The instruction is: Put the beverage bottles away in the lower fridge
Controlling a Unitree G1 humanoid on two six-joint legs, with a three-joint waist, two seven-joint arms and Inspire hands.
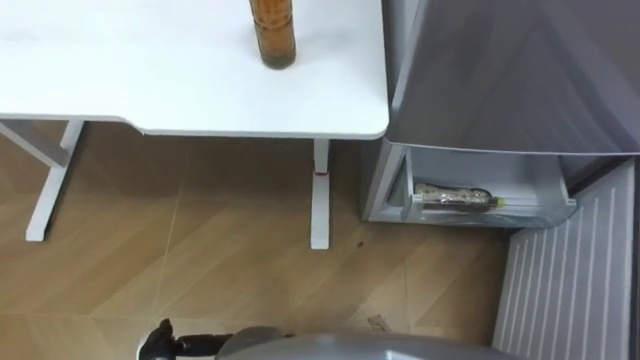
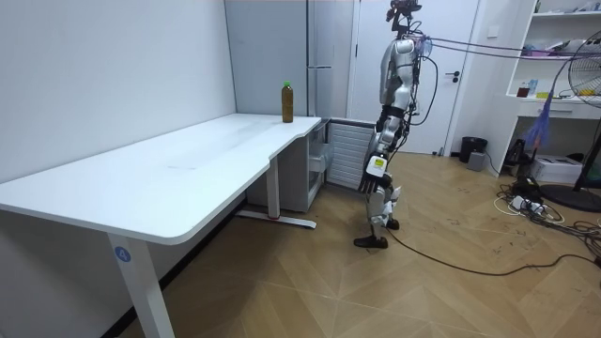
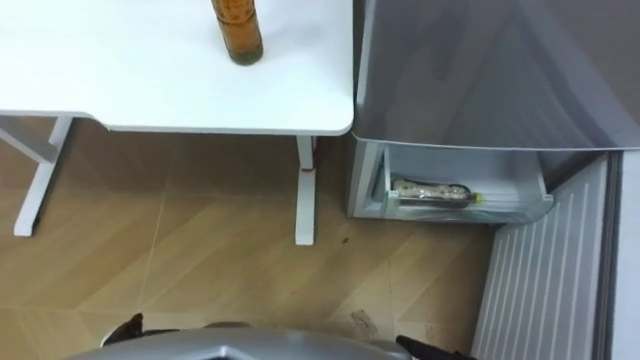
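Drinks sit apart: one brown bottle (image 1: 273, 35) stands upright on the white table (image 1: 150, 90), well ahead of the left hand (image 1: 160, 342), whose fingers are spread open. A second bottle (image 1: 455, 197) lies on its side in the lower fridge compartment (image 1: 490, 215), straight ahead of the right hand (image 3: 430, 350), whose fingers cannot be told as spread or curled. The fridge door (image 1: 570, 280) stands open beside it.

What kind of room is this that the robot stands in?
Probably an office or a laboratory room, not a home kitchen: a long white desk along the wall, a grey fridge beside it with its lower compartment open, and white shelves by the door.
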